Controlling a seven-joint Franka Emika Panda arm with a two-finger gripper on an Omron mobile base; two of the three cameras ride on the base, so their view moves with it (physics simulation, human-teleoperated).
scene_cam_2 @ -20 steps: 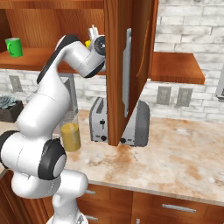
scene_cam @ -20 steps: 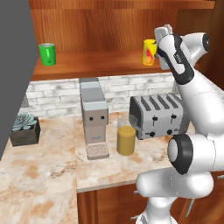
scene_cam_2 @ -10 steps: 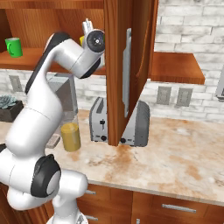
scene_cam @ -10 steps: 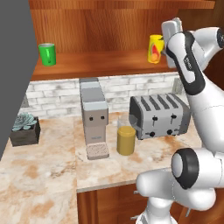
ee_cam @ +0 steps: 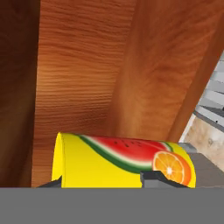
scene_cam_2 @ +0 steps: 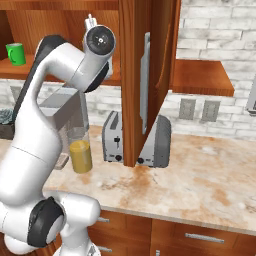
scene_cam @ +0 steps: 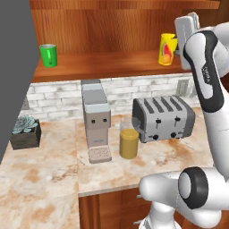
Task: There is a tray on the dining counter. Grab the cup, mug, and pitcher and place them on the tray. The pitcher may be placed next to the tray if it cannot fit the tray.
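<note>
One sec ago the cup [scene_cam: 167, 48] was on the shelf w/ our gripper [ee_cam: 105, 186] beside it; now we are holding and carrying it. Fingers seem to be half open around it, already lifted off the shelf.

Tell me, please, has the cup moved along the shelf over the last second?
Yes. In the left base view the cup has moved to the right along the wooden shelf, above the toaster; the gripper has moved with it.
</note>
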